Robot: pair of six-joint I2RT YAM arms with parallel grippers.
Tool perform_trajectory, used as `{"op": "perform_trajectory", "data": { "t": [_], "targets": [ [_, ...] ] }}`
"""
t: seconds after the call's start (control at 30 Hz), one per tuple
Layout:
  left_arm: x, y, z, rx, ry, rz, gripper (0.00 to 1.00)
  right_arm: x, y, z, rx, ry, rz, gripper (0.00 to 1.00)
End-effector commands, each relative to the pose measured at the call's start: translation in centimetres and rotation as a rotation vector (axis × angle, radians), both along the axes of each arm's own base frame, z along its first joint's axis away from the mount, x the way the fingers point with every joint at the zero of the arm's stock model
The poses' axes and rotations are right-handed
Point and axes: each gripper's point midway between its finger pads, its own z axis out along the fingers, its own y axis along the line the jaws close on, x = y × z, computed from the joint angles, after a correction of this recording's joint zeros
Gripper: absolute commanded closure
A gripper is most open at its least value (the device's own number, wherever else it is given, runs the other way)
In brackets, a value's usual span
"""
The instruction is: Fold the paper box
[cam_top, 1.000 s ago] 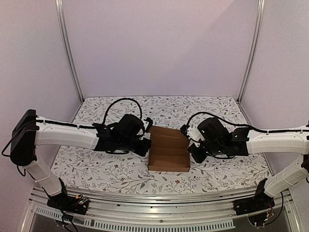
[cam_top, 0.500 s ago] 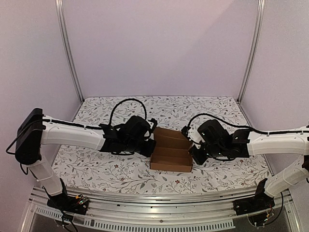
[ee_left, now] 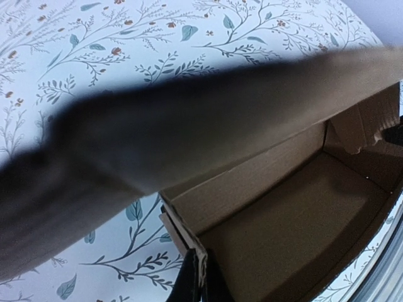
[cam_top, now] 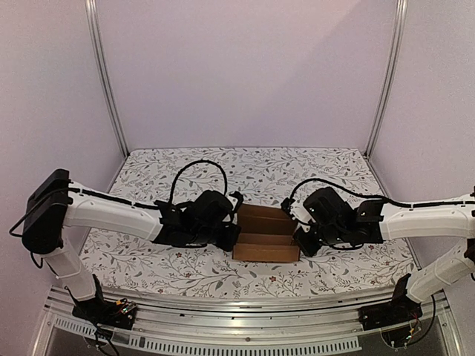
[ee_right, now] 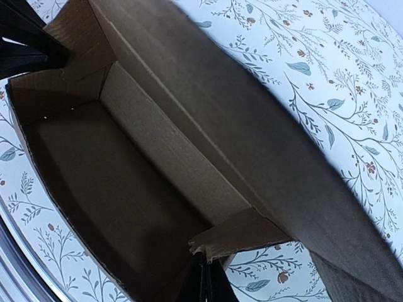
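Centrally, from overhead, I see my left claw [cam_top: 228,236] pressed against the left end of the paper box [cam_top: 266,236], and my right claw [cam_top: 303,239] pressed against its right end, so the box sits between the two. In the left wrist view, one dark fingertip [ee_left: 189,283] of the left claw [ee_left: 194,283] rises at the bottom edge, touching the raised corner of a cardboard end wall; the wall appears pinched there, though the second finger is hidden, so I cannot tell how far the jaws stand apart. In the right wrist view, the fingertips [ee_right: 203,280] of the right claw [ee_right: 204,280] meet the lower edge of a short cardboard end flap in the same manner, and again I cannot tell the spread for certain.

Outward from the claws, the paper box [ee_left: 296,220] is an open brown tray with upright side walls and a bare floor. A long lid panel [ee_right: 252,145] stands along the far side, blurred and very close to both wrist cameras. At the upper left of the right wrist view, the dark body of the left claw [ee_right: 25,44] touches the opposite end.

Beyond the box lies the worktop [cam_top: 312,174], covered in a white cloth printed with leafy sprigs; the box rests on it near the front centre. Both white arms reach inward from the sides, the left arm [cam_top: 111,213] and the right arm [cam_top: 423,216] nearly level.
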Motion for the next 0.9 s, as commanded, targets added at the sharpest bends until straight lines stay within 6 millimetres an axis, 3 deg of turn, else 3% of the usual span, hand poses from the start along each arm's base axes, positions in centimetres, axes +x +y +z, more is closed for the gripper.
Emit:
{"op": "perform_trajectory", "data": {
  "t": [0.0,0.3,0.57,0.73,0.87],
  "targets": [
    [-2.7,1.0,-3.7,0.104,0.081,-0.049,1.0,-0.6,-0.4,-0.4,-0.009,0.024,-0.014,0.95],
    [-2.9,1.2,-3.8,0.165,0.035,-0.048,1.0,-0.2,-0.3,2.6,0.04,-0.015,-0.041,0.77],
    [-2.8,1.0,-3.2,0.219,-0.037,-0.031,1.0,-0.6,-2.0,5.5,0.051,-0.04,-0.075,0.73],
    [-3.1,0.5,-3.3,0.237,-0.068,-0.024,1.0,-0.9,-3.4,8.4,0.08,-0.087,-0.099,0.72],
    [-3.4,0.3,-3.7,0.269,-0.103,-0.02,1.0,-0.6,-3.6,11.9,0.128,-0.145,-0.101,0.71]
  ]
}}
